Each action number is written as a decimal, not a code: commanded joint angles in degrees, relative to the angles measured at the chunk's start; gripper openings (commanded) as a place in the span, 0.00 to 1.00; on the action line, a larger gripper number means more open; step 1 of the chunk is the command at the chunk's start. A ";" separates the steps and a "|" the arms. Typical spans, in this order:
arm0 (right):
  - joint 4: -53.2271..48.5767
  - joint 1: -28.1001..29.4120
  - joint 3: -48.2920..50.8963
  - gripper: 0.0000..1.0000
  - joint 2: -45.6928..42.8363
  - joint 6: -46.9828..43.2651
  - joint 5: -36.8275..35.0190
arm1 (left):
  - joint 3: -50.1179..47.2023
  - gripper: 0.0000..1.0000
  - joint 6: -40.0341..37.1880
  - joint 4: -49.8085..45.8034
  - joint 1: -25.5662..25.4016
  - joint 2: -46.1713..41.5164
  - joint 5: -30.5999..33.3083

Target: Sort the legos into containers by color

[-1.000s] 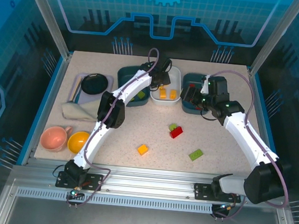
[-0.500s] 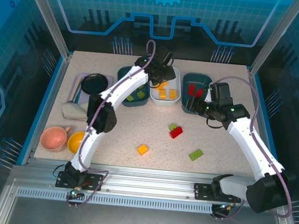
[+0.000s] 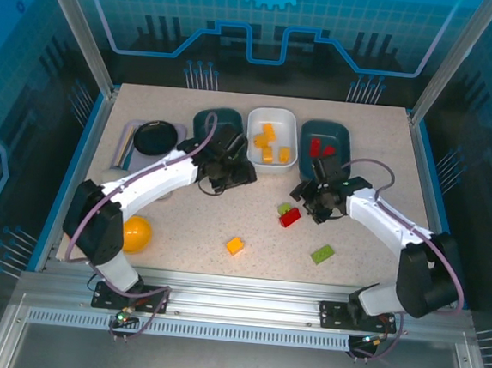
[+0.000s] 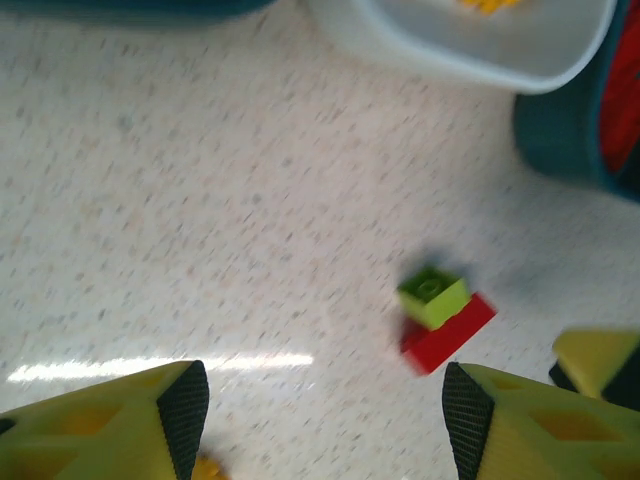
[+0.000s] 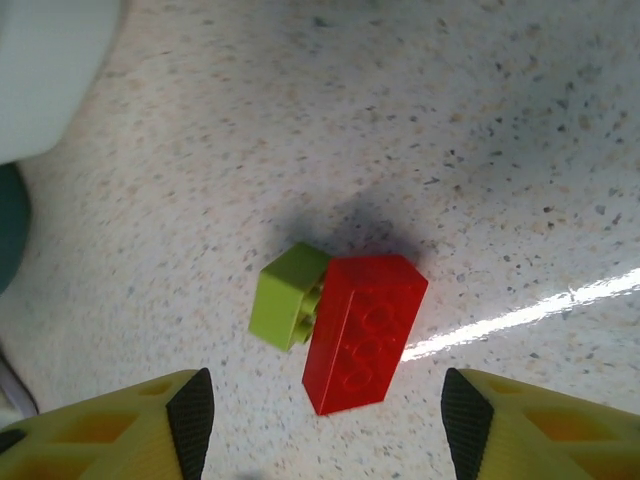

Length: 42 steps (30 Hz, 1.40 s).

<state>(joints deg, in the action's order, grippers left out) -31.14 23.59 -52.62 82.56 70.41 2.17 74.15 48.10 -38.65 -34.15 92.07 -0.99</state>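
A red lego (image 3: 290, 218) joined to a small green lego (image 3: 283, 208) lies mid-table. My right gripper (image 3: 314, 198) hovers open just above the pair; in the right wrist view the red lego (image 5: 362, 333) and green lego (image 5: 288, 295) lie between and ahead of the open right gripper (image 5: 325, 420). My left gripper (image 3: 234, 173) is open and empty over bare table, with the same green lego (image 4: 435, 293) and red lego (image 4: 450, 335) ahead of the left gripper (image 4: 325, 420). An orange lego (image 3: 235, 246) and a green lego (image 3: 322, 254) lie nearer the front. The white container (image 3: 275, 111) holds orange legos, and the right teal container (image 3: 341, 128) holds red ones.
The left teal container (image 3: 218, 113) is partly covered by my left arm. A black dish (image 3: 156, 137) sits at the back left and a yellow bowl (image 3: 136, 233) at the front left, beside the left arm. The white container's wall (image 4: 470, 50) is at the top of the left wrist view.
Both arms have drawn back from the containers toward the table's middle. The right gripper has come down over the red and green pair; the left arm has swung up and toward the front.
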 commanded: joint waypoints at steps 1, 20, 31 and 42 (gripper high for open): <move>4.82 0.41 1.38 0.62 2.06 10.46 0.71 | -4.09 0.67 0.04 3.10 -0.17 -5.89 -2.48; 14.36 0.74 8.26 0.49 9.14 14.03 3.66 | -6.52 0.66 -2.99 1.06 0.03 -10.30 -3.47; 4.05 4.09 6.81 0.59 5.71 24.39 4.15 | -7.43 0.66 -1.38 1.49 0.00 -10.42 -3.58; 2.05 4.64 3.27 0.62 10.52 28.77 7.67 | -9.95 0.65 -0.15 1.65 -0.04 -12.85 -2.90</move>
<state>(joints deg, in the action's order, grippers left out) -27.18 27.24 -48.05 91.66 96.31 8.03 65.39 46.65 -36.97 -34.13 81.49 -3.33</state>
